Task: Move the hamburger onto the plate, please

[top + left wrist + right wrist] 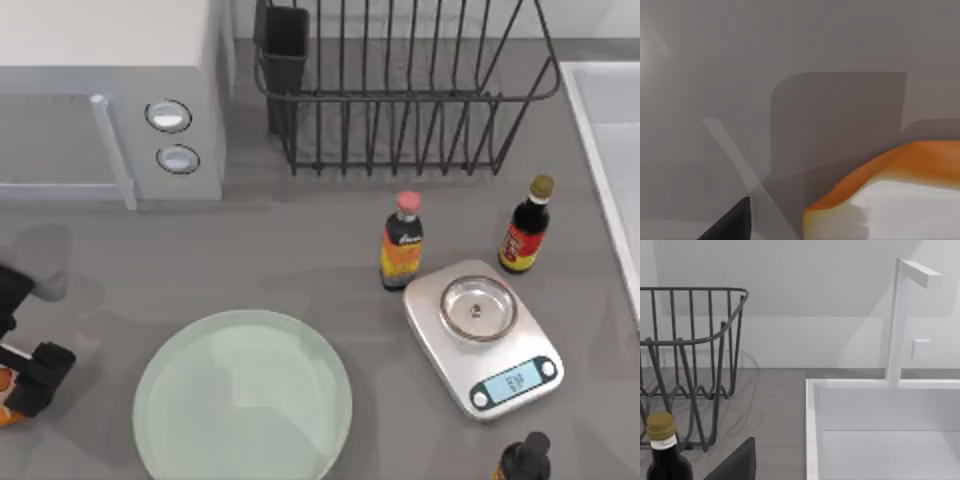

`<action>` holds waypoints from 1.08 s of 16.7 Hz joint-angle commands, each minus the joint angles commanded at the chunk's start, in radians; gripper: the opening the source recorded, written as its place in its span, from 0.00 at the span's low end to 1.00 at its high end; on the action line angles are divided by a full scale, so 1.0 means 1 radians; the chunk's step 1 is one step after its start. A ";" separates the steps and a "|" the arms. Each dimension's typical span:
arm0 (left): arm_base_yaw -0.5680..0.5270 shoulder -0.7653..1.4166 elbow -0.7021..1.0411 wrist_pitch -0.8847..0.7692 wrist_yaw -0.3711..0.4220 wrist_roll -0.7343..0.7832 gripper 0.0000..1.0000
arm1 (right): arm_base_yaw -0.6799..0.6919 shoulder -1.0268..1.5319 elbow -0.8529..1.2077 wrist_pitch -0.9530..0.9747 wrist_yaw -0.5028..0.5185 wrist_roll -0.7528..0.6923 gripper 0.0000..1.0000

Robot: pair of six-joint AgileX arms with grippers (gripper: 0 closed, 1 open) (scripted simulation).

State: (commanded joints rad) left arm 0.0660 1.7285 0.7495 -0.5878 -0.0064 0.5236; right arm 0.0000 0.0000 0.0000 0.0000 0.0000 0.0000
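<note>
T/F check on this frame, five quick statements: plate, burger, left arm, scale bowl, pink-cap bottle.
1. The plate has nothing on it. True.
2. The hamburger already sits on the plate. False: it is at the table's far left edge, by the left gripper.
3. The left gripper is over the kitchen scale. False: it is left of the plate.
4. The pink-capped bottle stands upright just left of the scale. True.
5. The scale's steel bowl holds a bottle. False: no bottle in it.

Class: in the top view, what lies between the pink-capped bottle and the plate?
Nothing: top view shows bare grey table between pink-capped bottle and plate.
</note>
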 joint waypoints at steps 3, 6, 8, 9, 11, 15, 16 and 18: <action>0.000 0.000 0.000 0.000 0.000 0.000 0.32 | 0.000 0.000 0.000 0.000 0.000 0.000 1.00; 0.000 0.000 0.000 0.000 0.000 0.000 0.10 | 0.000 0.000 0.000 0.000 0.000 0.000 1.00; 0.000 0.000 0.000 0.000 0.000 0.000 0.00 | 0.000 0.000 0.000 0.000 0.000 0.000 1.00; 0.000 0.000 0.000 0.000 0.000 0.000 0.00 | 0.000 0.000 0.000 0.000 0.000 0.000 1.00; 0.000 0.000 0.000 0.000 0.000 0.000 0.00 | 0.000 0.000 0.000 0.000 0.000 0.000 1.00; 0.000 0.000 0.000 0.000 0.000 0.000 0.00 | 0.000 0.000 0.000 0.000 0.000 0.000 1.00; 0.002 -0.069 0.033 -0.074 0.025 -0.003 0.00 | 0.000 0.000 0.000 0.000 0.000 0.000 1.00; 0.002 -0.075 0.046 -0.090 0.025 -0.003 0.00 | 0.000 0.000 0.000 0.000 0.000 0.000 1.00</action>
State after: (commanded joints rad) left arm 0.0677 1.6539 0.7951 -0.6780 0.0189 0.5211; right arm 0.0000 0.0000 0.0000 0.0000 0.0000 0.0000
